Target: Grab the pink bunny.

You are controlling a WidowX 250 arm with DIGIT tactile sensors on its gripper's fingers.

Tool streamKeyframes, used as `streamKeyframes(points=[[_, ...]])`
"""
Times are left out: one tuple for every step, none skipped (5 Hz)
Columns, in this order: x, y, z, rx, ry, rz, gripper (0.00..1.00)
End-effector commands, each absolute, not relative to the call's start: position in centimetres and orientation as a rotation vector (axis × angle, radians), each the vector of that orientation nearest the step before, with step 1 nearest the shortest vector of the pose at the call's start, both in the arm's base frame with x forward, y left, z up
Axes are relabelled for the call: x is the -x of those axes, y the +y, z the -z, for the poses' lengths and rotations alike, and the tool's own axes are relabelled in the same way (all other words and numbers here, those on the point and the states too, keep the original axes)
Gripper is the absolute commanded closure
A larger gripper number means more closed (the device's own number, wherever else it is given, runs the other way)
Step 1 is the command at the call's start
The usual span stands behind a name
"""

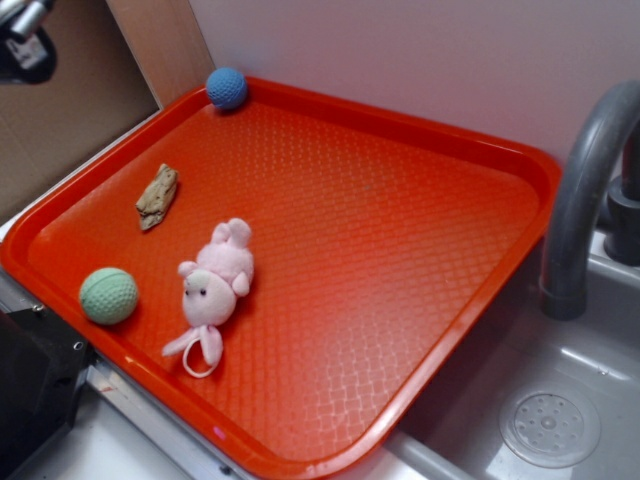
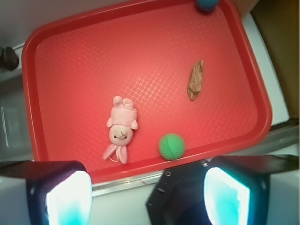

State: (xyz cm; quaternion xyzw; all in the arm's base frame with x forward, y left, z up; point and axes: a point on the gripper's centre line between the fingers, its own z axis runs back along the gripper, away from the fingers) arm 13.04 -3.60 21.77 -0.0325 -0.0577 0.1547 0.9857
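The pink bunny (image 1: 217, 282) (image 2: 121, 129) lies flat on the red tray (image 1: 400, 250) (image 2: 84, 56), near its front-left edge, ears pointing toward the rim. My gripper (image 2: 147, 197) hovers high above the tray's near edge, well apart from the bunny. Its jaws stand wide open with nothing between the two fingers (image 2: 68, 199). In the exterior view only a dark piece of the arm (image 1: 22, 40) shows, at the top left corner.
On the tray also lie a mint-green ball (image 1: 108, 295) (image 2: 171, 146), a tan rock-like lump (image 1: 157, 196) (image 2: 195, 80) and a blue ball (image 1: 227, 88) (image 2: 206, 3). A black box (image 2: 180, 199) sits by the tray's edge. A grey faucet (image 1: 585, 190) and sink drain (image 1: 549, 427) are at right.
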Motion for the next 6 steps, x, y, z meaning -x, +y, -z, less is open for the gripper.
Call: streamKeyframes(points=[[-15.1,-5.1,-17.4,0.013,-0.131,-0.312,0.0],[-16.3,-5.1,-14.6,0.002,-0.115,-0.31,0.0],[-17.3,-5.2,-11.3,-0.012,-0.073,-0.3,0.0],[-17.4,-5.2,-7.8,-0.044,-0.019,-0.283,0.0],[-17.1,-5.5,-5.4,-0.075,0.026,-0.257,0.0],[-16.6,-6.0,-3.3,-0.072,0.063,-0.235,0.0]])
